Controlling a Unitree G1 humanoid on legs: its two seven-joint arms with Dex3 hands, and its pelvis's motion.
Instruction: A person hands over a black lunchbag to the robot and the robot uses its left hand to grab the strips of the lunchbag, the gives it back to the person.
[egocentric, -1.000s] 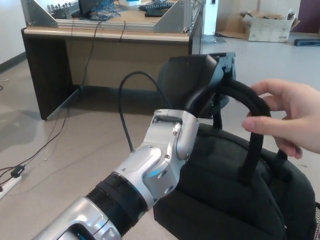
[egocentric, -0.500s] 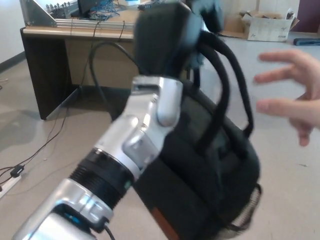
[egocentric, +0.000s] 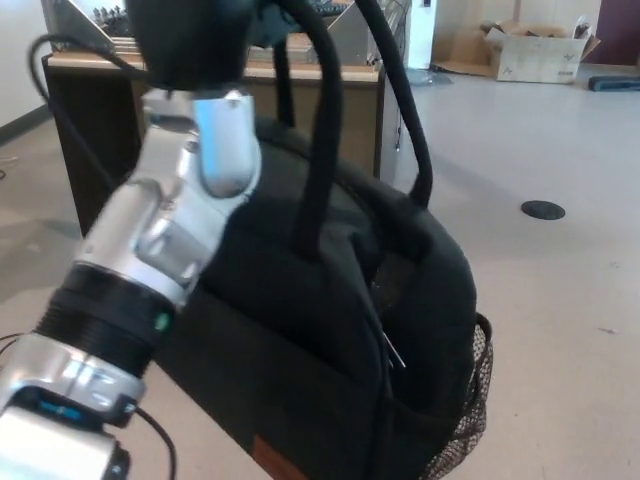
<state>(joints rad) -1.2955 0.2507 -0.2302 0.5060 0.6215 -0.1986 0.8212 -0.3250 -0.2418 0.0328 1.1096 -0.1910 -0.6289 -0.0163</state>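
Left hand (egocentric: 195, 40), raised high, grasps the strips (egocentric: 325, 120) of the black lunchbag (egocentric: 330, 330), which hangs clear of the floor (egocentric: 560, 280). No person is visible to take it.

The grey floor (egocentric: 560, 300) carries a wooden desk (egocentric: 300, 75). A cardboard box (egocentric: 535, 52) and a round black disc (egocentric: 543, 209) lie on it.

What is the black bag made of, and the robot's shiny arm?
The lunchbag looks like matte black woven fabric, with a net pocket at its side. Its straps look like thick soft webbing. The left arm seems to be smooth silvery metal or plastic; it reflects light.
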